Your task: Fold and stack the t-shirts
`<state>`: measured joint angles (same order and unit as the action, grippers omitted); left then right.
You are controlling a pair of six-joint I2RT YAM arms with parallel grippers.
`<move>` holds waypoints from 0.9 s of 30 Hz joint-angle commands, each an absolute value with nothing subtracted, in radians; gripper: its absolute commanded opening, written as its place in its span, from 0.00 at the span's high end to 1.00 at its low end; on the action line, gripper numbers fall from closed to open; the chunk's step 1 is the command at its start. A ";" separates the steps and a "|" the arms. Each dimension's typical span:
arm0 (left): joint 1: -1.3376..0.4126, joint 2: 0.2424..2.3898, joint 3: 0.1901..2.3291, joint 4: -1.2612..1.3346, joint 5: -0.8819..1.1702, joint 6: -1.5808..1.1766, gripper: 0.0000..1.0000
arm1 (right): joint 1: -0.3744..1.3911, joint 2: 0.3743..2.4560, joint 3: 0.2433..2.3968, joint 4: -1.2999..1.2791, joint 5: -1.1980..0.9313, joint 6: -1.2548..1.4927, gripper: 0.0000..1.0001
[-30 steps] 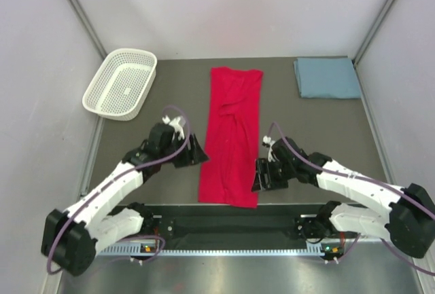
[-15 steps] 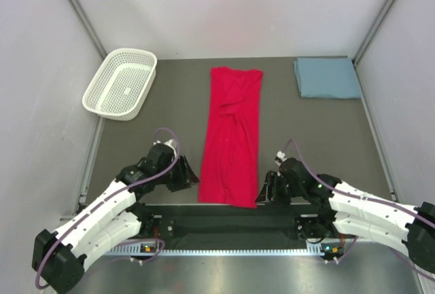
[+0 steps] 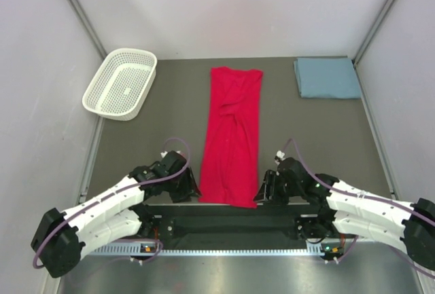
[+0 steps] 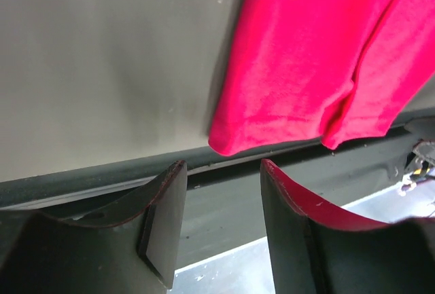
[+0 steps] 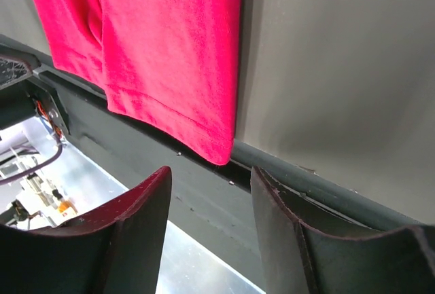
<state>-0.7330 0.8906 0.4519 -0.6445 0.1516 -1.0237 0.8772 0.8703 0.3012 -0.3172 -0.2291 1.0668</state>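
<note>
Red shirt [image 3: 231,138] lay flat mid-table, folded into a long narrow strip running far to near. Its near hem reached the front edge of the table [image 3: 170,111]. Some creases showed near the collar end.

Blue shirt [image 3: 327,78] sat folded in a neat rectangle at the far right corner, well apart from the red one. Basket [image 3: 120,83] stood at the far left.

Left gripper [image 3: 189,188] was low at the red shirt's near left corner, just beside the hem. In the wrist view its jaws stood apart with nothing between them, and the hem corner lay just ahead of the gap, touching neither finger.

Right gripper [image 3: 262,192] was placed likewise at the near right corner, jaws apart and empty, the hem corner ahead of the gap. Neither hand grasped cloth.
</note>
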 commanded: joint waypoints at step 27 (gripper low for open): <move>-0.770 1.060 0.419 -0.448 0.137 -1.077 0.74 | 0.914 1.012 0.273 -0.123 -0.232 1.094 0.49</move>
<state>-0.7658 1.0615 0.4202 -0.4866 0.1478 -1.0775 0.8989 0.9962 0.2745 -0.1928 -0.2485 1.0832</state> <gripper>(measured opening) 0.277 0.510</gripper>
